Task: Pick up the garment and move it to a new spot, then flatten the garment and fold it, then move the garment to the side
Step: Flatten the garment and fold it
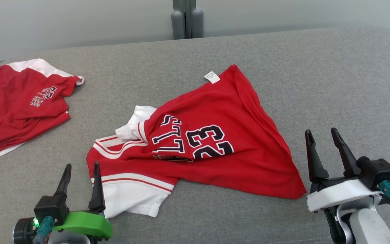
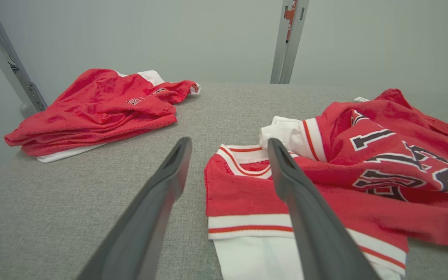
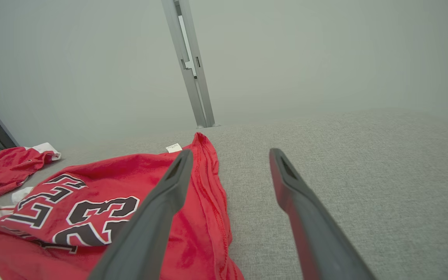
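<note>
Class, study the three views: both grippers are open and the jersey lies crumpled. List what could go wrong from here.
1. The jersey is folded over itself, so a pinch may catch several layers and lift it bunched.
2. A second red garment lies at the table's left; moving the jersey that way might overlap them.
3. The left gripper and right gripper stand at unlike ends of it; uneven holds could twist the cloth.

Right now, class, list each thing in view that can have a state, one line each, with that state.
Jersey: crumpled, unfolded, lying loose on the grey surface.
Second red garment: loosely heaped, lying at the far left.
Left gripper: open, empty.
Right gripper: open, empty.
</note>
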Controlling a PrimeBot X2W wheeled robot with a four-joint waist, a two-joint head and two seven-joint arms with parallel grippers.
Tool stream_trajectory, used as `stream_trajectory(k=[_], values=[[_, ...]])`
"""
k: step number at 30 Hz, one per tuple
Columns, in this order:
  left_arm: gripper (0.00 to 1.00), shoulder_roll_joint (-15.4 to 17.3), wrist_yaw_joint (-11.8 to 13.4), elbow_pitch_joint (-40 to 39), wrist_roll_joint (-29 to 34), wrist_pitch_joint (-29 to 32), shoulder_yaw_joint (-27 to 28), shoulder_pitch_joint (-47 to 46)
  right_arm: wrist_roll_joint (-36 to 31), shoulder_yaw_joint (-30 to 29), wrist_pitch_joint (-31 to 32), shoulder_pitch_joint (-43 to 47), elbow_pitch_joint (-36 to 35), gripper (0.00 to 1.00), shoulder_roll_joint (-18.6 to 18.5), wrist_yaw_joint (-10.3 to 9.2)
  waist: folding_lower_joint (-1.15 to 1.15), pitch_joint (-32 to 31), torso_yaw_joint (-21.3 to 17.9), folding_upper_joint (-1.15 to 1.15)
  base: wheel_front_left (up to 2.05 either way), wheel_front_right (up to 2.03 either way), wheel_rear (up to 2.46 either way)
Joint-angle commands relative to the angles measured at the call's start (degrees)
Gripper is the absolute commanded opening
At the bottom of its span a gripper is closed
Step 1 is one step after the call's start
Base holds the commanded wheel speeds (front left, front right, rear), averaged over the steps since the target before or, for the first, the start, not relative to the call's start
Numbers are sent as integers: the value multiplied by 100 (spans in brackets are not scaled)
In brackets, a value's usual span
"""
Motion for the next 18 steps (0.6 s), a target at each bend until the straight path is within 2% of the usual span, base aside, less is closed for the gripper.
stream_trajectory(k=[1,18], values=[[100,-28,15,-110,80,5,58,95,-37,-3,-17,36,-25,100,-7,-8,0,-44,8,0,0,0,0],[100,-78,-129,-405,356,5,495,231,-253,194,-17,211,122,100,-107,-8,0,-509,-207,0,0,0,0]])
